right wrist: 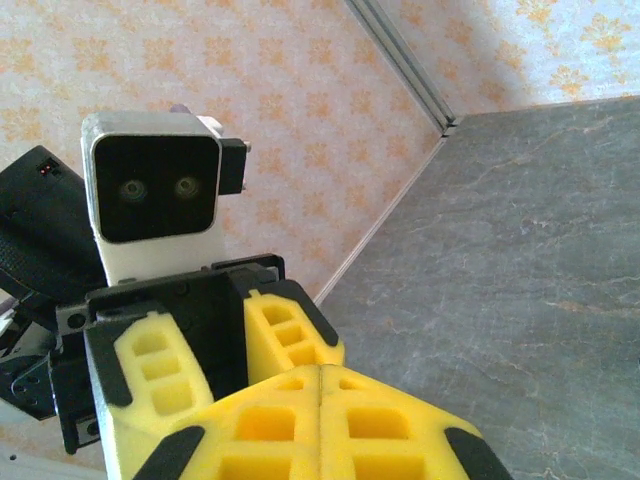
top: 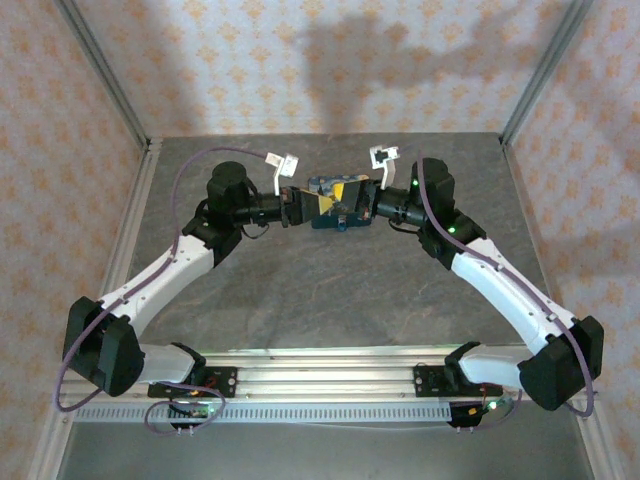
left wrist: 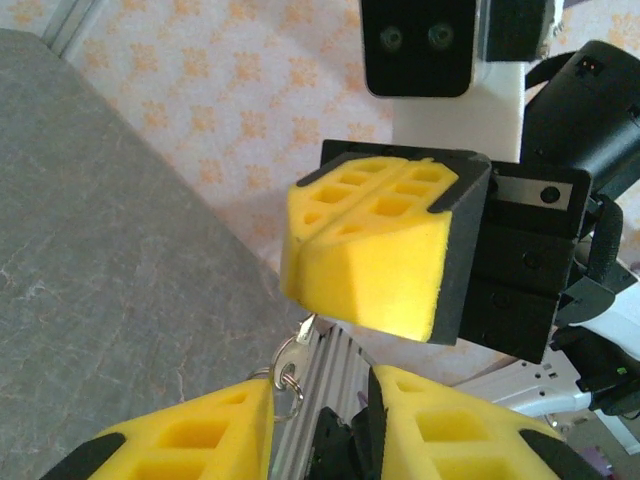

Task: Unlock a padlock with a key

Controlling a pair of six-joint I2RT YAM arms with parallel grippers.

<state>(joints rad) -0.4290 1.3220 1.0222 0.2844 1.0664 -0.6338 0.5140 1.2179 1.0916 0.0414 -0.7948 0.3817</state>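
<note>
My left gripper [left wrist: 320, 425] and right gripper [left wrist: 370, 250] wear bright yellow foam pads edged in black. The slim metal key [left wrist: 297, 350] is pale silver. The flat stone-look tabletop [left wrist: 100, 250] is mottled grey, and the papered walls [left wrist: 200, 90] are cream with orange floral motifs.

The key [left wrist: 299, 342] is bright, glossy metal on a thin wire ring [left wrist: 288, 380]. The right hand [left wrist: 345, 228] is faced in matt yellow foam-like material with black plastic edging. The worktop [left wrist: 100, 280] looks matt grey and stone-veined.

White arm links [top: 165, 270], black joints [top: 232, 182], purple cables [top: 190, 165]; end effector pads [left wrist: 370, 260] yellow foam, black corners; white camera housings [right wrist: 160, 255]
</note>
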